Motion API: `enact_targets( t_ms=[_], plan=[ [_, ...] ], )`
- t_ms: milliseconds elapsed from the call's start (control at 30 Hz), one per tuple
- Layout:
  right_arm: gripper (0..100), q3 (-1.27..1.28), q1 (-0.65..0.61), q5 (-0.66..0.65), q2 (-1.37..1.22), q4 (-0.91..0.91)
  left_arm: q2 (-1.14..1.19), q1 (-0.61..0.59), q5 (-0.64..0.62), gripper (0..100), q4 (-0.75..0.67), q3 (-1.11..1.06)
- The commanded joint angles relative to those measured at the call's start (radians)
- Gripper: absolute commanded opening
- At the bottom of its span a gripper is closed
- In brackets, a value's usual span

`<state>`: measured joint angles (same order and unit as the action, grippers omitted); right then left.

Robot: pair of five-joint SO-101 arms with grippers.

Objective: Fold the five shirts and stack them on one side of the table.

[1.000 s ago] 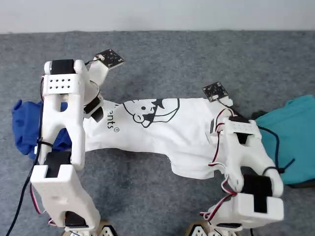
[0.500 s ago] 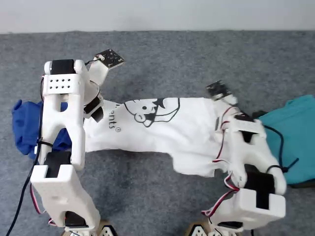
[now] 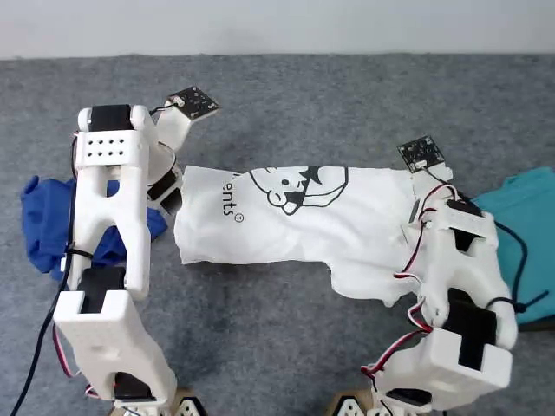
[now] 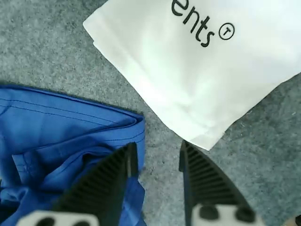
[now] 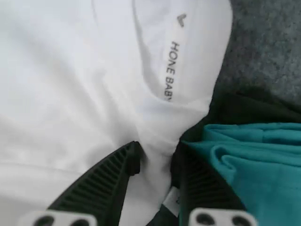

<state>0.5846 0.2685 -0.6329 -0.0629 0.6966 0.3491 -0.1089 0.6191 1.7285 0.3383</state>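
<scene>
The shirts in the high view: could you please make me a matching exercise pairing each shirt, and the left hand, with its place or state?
Things:
1. white shirt
2. blue shirt
3. teal shirt
4. left hand

Places or states:
A. open, holding nothing
B. crumpled on the outer side of the left arm
C. on the outer side of the right arm
D. spread between both arms

Pairs: 1-D, 2-B, 3-C, 4-A

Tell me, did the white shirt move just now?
Yes. The white shirt slid toward the teal shirt and away from the blue shirt, pulled along by the right gripper that pinched it.
</scene>
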Motion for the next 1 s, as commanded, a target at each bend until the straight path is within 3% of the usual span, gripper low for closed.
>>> enact_targets(
  t_ms=[0,133,400,700,967],
  plan=[
    [29.6,-0.061,0.019,-0.009,0.047,0.111,-0.055,-0.005,-0.095,15,-0.038,0.036],
    [31.4,-0.132,0.013,-0.006,0.165,0.278,-0.054,-0.025,-0.301,15,-0.181,0.036],
    [31.4,-0.123,-0.068,-0.006,0.383,0.424,0.149,-0.025,-0.308,16,-0.358,0.15],
    [31.4,-0.101,-0.094,0.044,0.415,0.464,0.608,-0.017,-0.31,16,-0.279,0.679],
    [31.3,-0.101,-0.096,0.078,0.386,0.466,0.91,0.031,-0.31,15,-0.061,1.118]
  ],
)
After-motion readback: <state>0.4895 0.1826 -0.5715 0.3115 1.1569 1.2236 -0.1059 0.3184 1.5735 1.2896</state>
